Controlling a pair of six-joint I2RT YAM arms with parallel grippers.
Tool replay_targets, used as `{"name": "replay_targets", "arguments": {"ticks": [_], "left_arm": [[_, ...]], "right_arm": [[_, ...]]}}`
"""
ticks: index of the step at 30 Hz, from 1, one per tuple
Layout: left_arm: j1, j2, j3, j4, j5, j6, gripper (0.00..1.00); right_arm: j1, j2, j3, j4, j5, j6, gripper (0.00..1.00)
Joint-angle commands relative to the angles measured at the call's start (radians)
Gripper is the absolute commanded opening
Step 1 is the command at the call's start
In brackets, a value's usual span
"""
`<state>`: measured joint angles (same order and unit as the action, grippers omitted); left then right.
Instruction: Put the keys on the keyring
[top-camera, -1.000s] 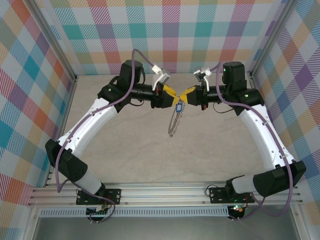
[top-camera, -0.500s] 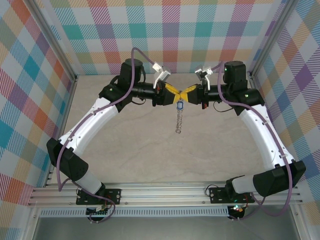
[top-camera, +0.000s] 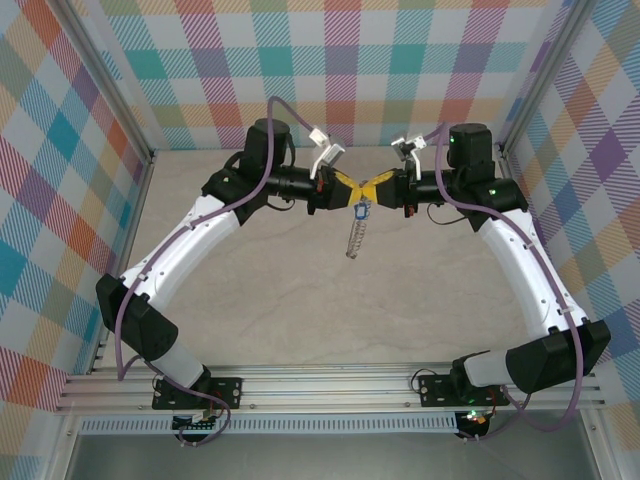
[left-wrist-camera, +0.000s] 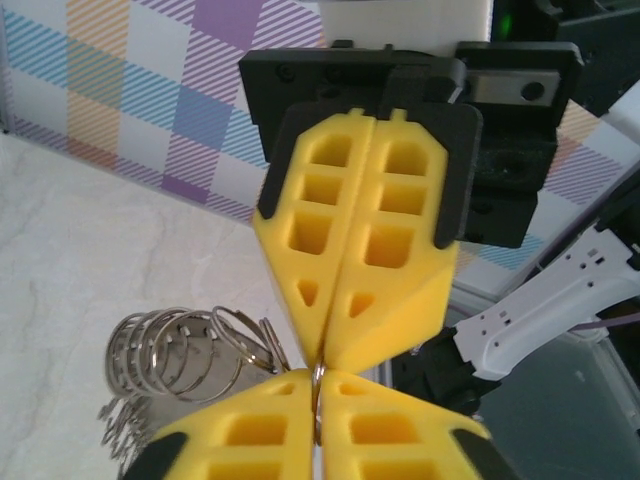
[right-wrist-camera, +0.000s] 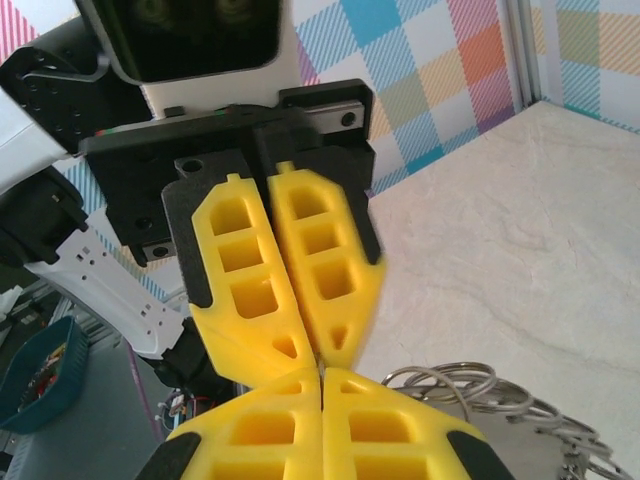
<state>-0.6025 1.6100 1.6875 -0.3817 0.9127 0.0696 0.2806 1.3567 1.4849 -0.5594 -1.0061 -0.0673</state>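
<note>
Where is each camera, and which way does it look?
Top: above, behind the robot, looking down at the table; left arm, right arm, left gripper and right gripper tip to tip, keyring hanging below.
Left wrist: on the left arm, looking past its own fingers at the right gripper.
Right wrist: on the right arm, looking past its own fingers at the left gripper.
Shared: both wrist views catch the keyring.

Lab robot cell; plaid walls (top-camera: 330, 60), alu frame rail (top-camera: 330, 385).
</note>
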Motion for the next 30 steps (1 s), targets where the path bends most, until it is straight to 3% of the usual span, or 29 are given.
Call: {"name": "replay_targets", "arguments": {"ticks": [1,4,5,7,9,15,18,22,30], "left_arm": [[-0.045,0.021,0.006,0.055,-0.023,-0.02,0.0],[-0.048,0.01,-0.027,0.138,-0.081,-0.061,0.0],[-0.048,0.003,-0.041,0.163,-0.103,-0.073,0.0],[-0.046,-0.01,-0.065,0.2,-0.136,-0.091,0.0],[-0.046,-0.017,-0.075,0.215,-0.145,-0.099,0.0],[-0.046,-0.028,-0.092,0.239,-0.132,-0.12,0.0],[-0.046,-0.04,-0.117,0.27,-0.128,-0.134,0.0],[-0.046,-0.06,-0.151,0.299,-0.128,-0.145,0.0],[-0.046,-0.119,-0.224,0.336,-0.148,-0.16,0.0]], "right_arm": [[0.015,-0.014,-0.01,0.089,-0.059,0.034,0.0],[0.015,-0.019,-0.019,0.113,-0.048,0.061,0.0],[0.015,-0.024,-0.025,0.124,-0.033,0.072,0.05],[0.014,-0.046,-0.043,0.148,0.012,0.098,0.27],[0.013,-0.08,-0.072,0.175,0.075,0.125,0.37],[-0.009,-0.232,-0.221,0.3,0.247,0.235,0.41],[-0.008,-0.328,-0.338,0.37,0.4,0.306,0.46],[-0.008,-0.439,-0.499,0.417,0.566,0.356,0.59],[-0.006,-0.489,-0.748,0.565,0.531,0.438,0.72]]}}
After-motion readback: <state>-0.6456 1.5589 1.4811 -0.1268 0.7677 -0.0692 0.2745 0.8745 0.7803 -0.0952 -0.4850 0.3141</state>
